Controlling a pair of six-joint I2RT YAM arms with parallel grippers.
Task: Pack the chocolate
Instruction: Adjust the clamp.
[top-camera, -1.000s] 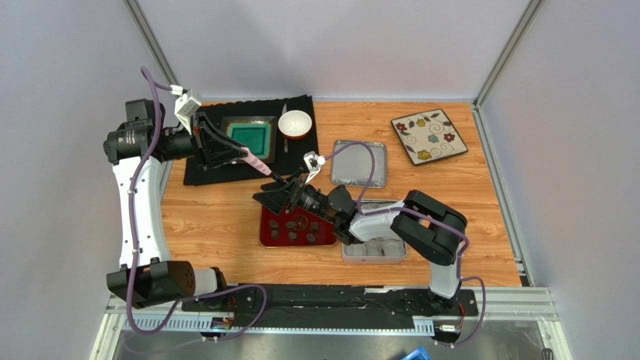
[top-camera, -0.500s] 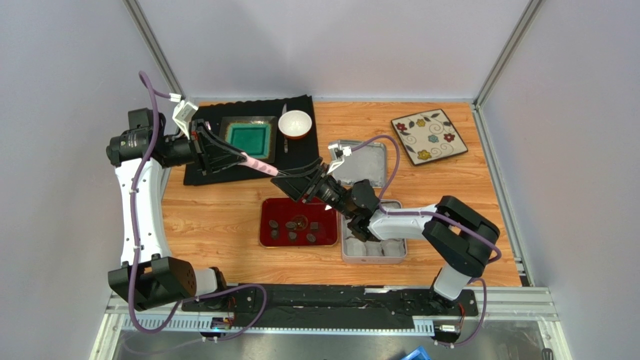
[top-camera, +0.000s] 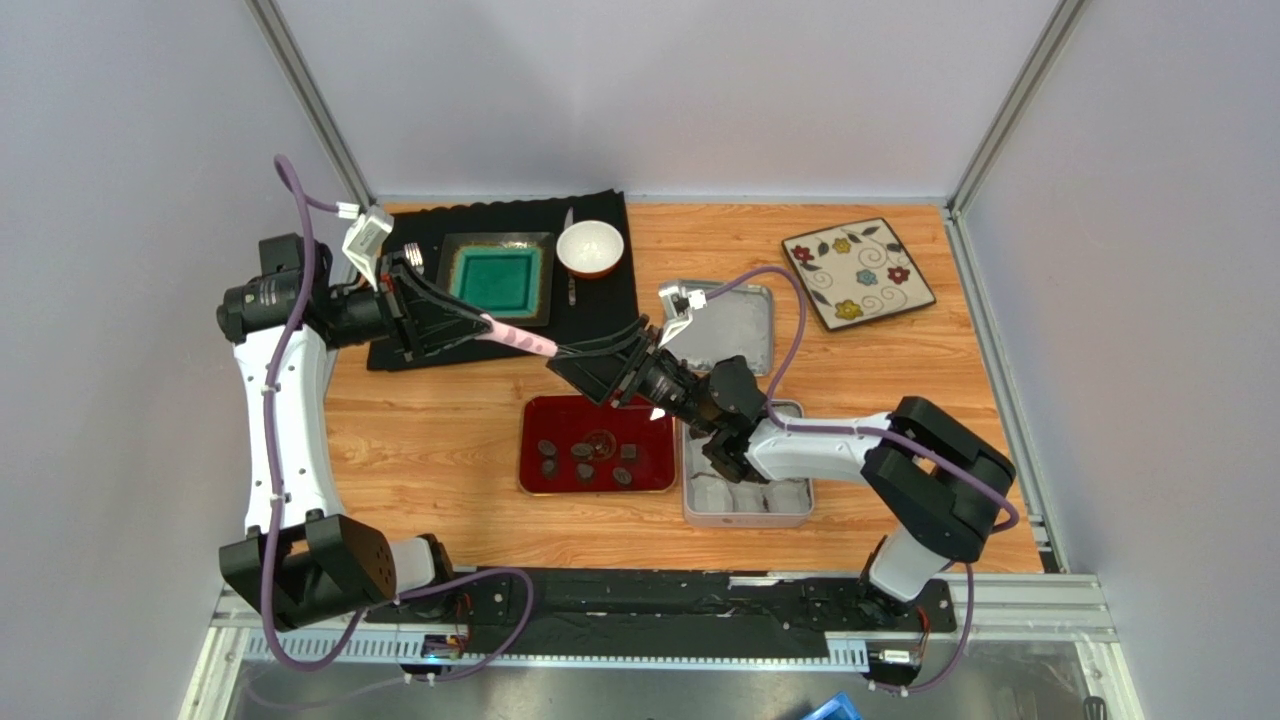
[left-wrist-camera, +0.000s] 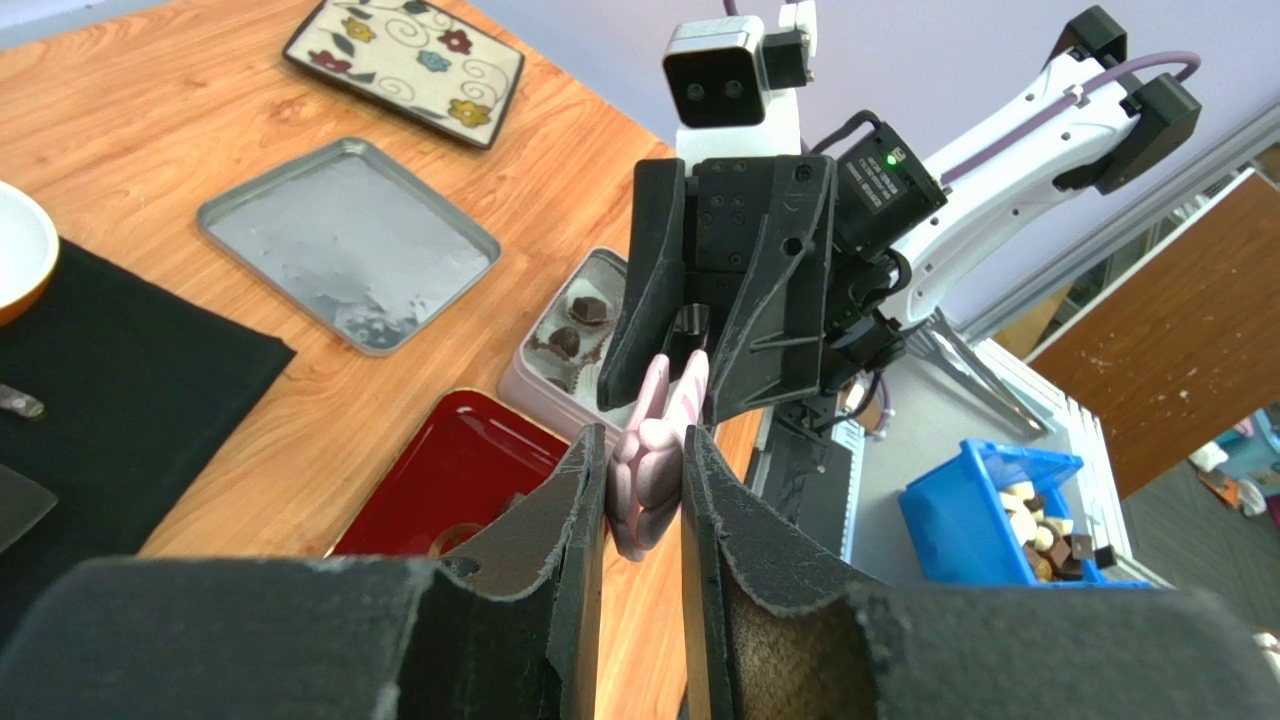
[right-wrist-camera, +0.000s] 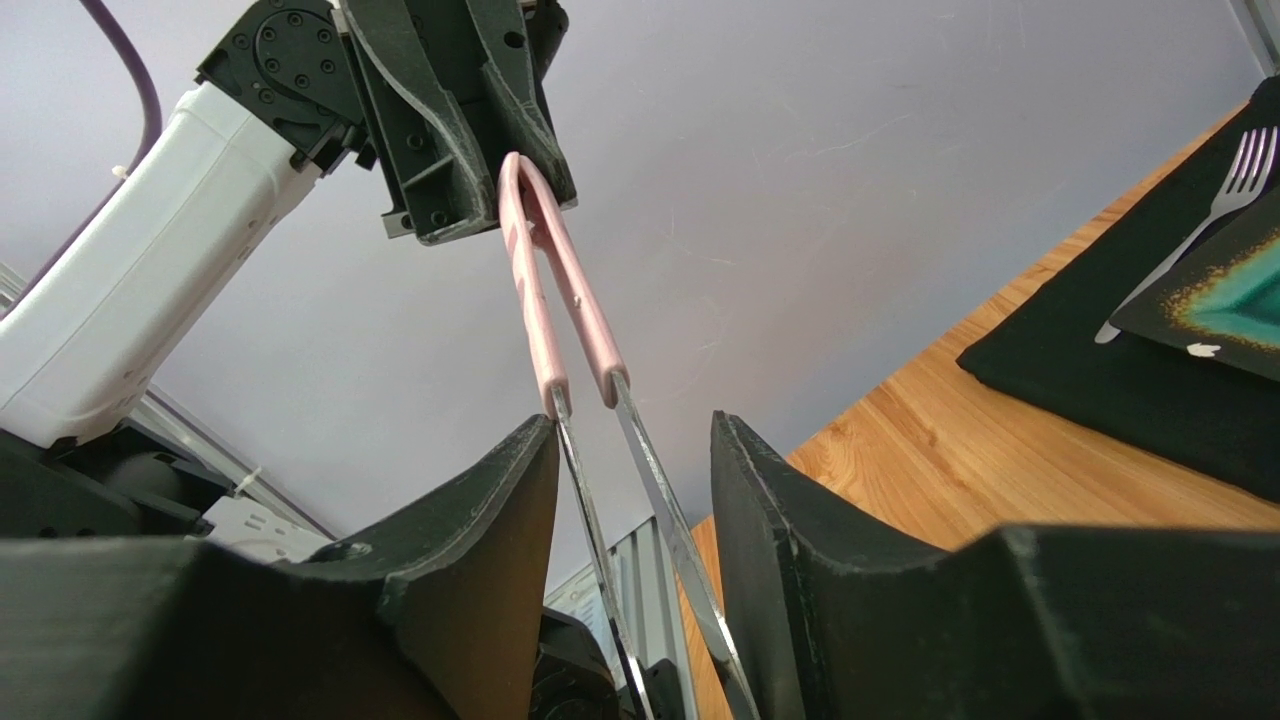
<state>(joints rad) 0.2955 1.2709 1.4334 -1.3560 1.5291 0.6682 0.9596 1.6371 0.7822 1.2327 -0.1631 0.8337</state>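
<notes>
**Tongs offered across, above the tray**

We see the left gripper (left-wrist-camera: 643, 438) pinching the pink tongs (right-wrist-camera: 526, 270) at their looped, closed end. It aims the steel arms towards 4 o'clock in the top view, so the working end reaches the other arm. The right gripper (right-wrist-camera: 631, 435) has its fingers on either side of those steel arms. They do not press on them yet. We judge this a handover, since the right arm sits nearer the tin (top-camera: 751, 519). Most of the chocolate (top-camera: 585, 471) lies on the red tray (top-camera: 529, 483), at 6 o'clock from the meeting grippers. The tin is just beside the tray at its 3 o'clock, and a couple of pieces seem packed already.
</notes>
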